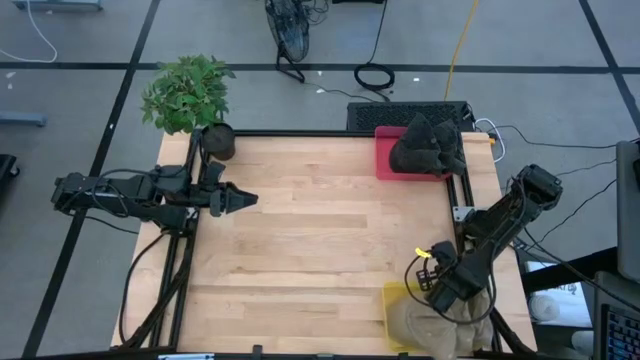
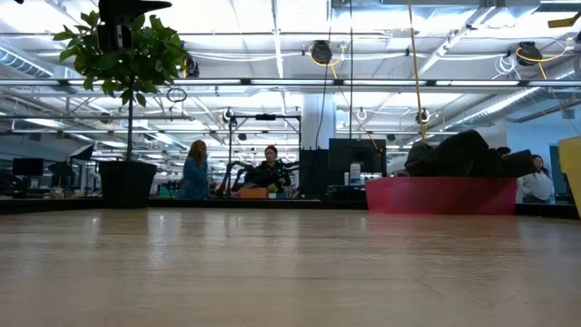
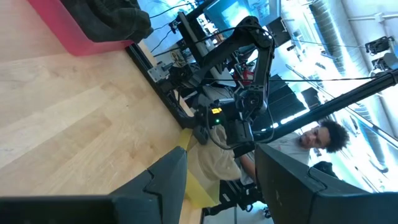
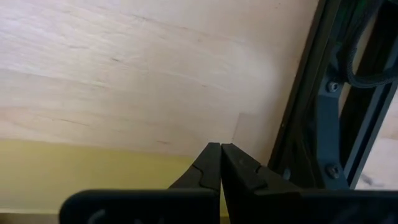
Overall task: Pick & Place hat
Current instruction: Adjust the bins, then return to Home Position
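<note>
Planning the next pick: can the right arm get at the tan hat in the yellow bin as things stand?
Probably yes. The right gripper, shut, hangs right beside the tan hat in the yellow bin at the table's near right corner, with nothing between them. It would need to open first.

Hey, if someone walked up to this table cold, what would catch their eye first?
Probably the red tray at the table's far right corner, with dark hats heaped in it. Next, the leafy potted plant at the far left corner. Then the yellow tray at the near right edge with a tan hat in it, where the right end effector hangs shut while the left end effector waits open over the left side.
</note>
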Tool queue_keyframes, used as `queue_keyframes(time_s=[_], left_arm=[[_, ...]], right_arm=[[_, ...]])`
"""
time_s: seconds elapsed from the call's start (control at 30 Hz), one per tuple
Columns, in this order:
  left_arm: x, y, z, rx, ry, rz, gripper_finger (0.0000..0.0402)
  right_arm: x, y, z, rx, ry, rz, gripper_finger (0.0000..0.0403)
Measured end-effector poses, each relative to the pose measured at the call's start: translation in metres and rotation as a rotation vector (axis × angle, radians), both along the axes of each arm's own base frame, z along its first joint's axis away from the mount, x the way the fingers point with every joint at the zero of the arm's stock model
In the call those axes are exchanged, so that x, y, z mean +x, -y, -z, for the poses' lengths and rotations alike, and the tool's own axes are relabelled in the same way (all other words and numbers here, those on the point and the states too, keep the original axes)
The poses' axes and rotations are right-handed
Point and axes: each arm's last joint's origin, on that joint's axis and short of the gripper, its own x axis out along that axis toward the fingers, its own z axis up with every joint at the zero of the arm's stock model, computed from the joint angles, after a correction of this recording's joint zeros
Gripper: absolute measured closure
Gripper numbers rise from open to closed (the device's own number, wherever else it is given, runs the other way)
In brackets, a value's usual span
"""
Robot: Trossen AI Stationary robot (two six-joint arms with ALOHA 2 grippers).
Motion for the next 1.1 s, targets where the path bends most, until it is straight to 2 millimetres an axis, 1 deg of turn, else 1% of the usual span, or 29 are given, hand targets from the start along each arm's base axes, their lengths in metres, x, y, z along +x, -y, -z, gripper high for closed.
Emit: queue_keyframes(time_s=[0.2, 0.33, 0.43, 0.57, 0.63, 0.7, 0.77, 0.83, 0.9, 1.0, 1.07, 1.1], left_arm=[[0.0, 0.0, 0.0, 0.001, 0.0, 0.0, 0.0213], [0.0, 0.0, 0.0, 0.004, 0.0, 0.0, 0.0213], [0.0, 0.0, 0.0, 0.005, 0.0, -0.001, 0.0213], [0.0, 0.0, 0.0, 0.018, 0.001, -0.01, 0.0213], [0.0, -0.001, -0.001, 0.03, 0.007, -0.035, 0.0213], [0.0, -0.003, -0.001, 0.039, 0.007, -0.068, 0.0213], [0.0, -0.006, -0.001, 0.039, 0.006, -0.095, 0.0213], [0.0, -0.01, -0.001, 0.036, 0.01, -0.103, 0.0213], [0.001, -0.013, -0.005, 0.016, 0.055, -0.098, 0.0213], [0.005, -0.015, -0.022, 0.036, 0.237, -0.016, 0.0213], [0.009, -0.016, -0.031, 0.085, 0.339, 0.1, 0.0218], [0.012, -0.015, -0.033, 0.106, 0.353, 0.164, 0.0224]], right_arm=[[0.0, -0.002, 0.001, 0.001, 0.002, -0.005, 0.0403], [-0.001, 0.001, -0.003, -0.013, 0.018, -0.021, 0.0403], [-0.004, 0.007, -0.017, -0.06, 0.009, -0.029, 0.0403], [-0.01, 0.025, -0.048, -0.212, 0.0, -0.037, 0.0403], [-0.011, 0.037, -0.065, -0.273, 0.055, -0.051, 0.0403], [-0.009, 0.05, -0.078, -0.301, 0.177, -0.074, 0.0403], [-0.005, 0.065, -0.09, -0.354, 0.314, -0.086, 0.0403], [-0.001, 0.079, -0.1, -0.406, 0.394, -0.098, 0.0403], [0.006, 0.09, -0.108, -0.433, 0.451, -0.142, 0.0403], [0.021, 0.106, -0.121, -0.464, 0.546, -0.276, 0.0403], [0.037, 0.114, -0.13, -0.487, 0.647, -0.4, 0.0403], [0.045, 0.116, -0.135, -0.498, 0.697, -0.462, 0.0403]])
